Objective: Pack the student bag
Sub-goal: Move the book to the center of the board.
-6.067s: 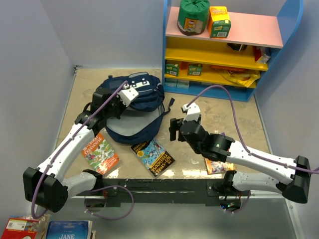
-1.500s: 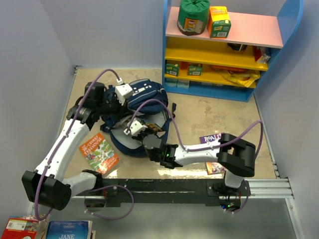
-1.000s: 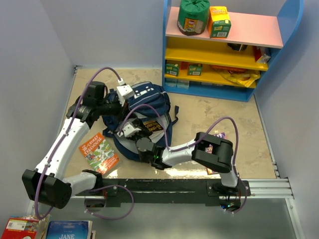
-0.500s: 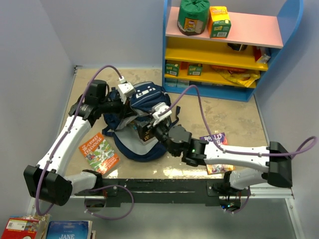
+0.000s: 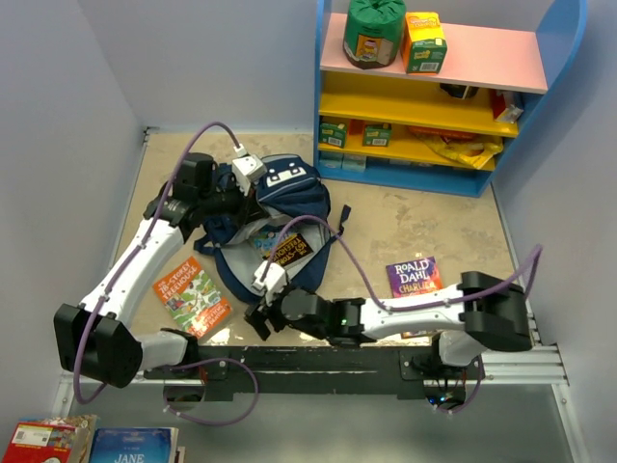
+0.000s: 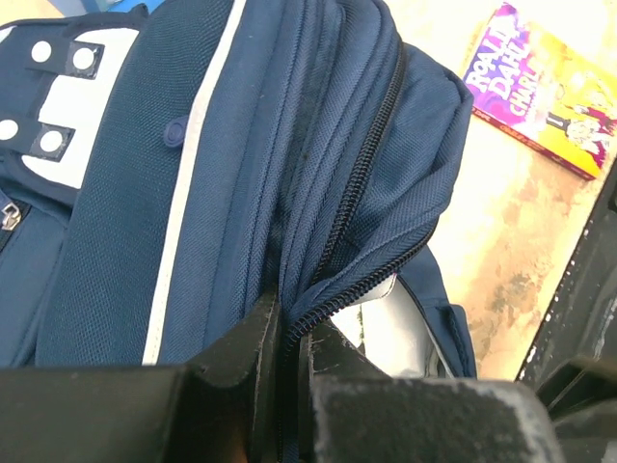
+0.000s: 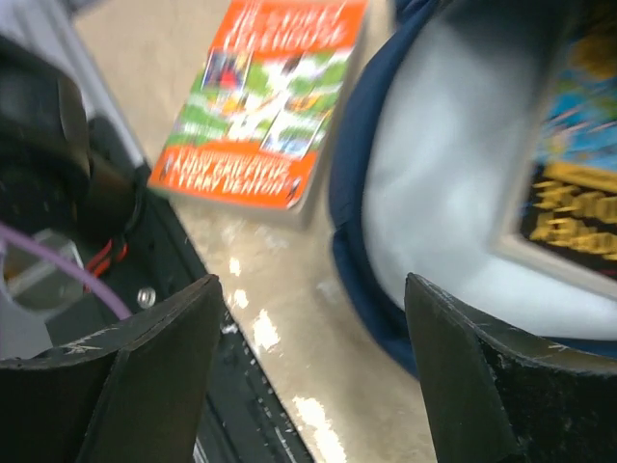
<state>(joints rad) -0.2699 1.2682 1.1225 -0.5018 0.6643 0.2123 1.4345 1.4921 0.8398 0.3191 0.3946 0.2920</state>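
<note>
Status by view, top first: student bag [image 5: 299, 198] sits on the table [image 5: 434, 227] left of centre, in front of the shelf unit [image 5: 319, 87]. Its main compartment gapes toward the arm bases, and a black-and-yellow book [image 5: 289, 248] lies inside on the pale lining. Your left gripper [image 5: 249, 198] is at the bag's upper left edge; you can't read its closure from up here. Your right gripper [image 5: 256, 320] is low by the near rim of the bag, between it and the base rail. An orange book [image 5: 193, 296] lies on the table left of the bag, and a purple Roald Dahl book [image 5: 413, 278] lies to the right, well apart from it. Left wrist: the fingers [image 6: 231, 357] are pressed together on the zipper edge of the opening with navy fabric nipped between them, so you're pinching the bag there. White patches with snaps show upper left, and the purple book is on the table beyond. Right wrist: the jaws are spread wide with nothing between them, only bare table below. The bag's navy rim and light lining are upper right with the book's cover inside. The orange book is upper left, just beside the rim; you can't tell whether it touches.
</note>
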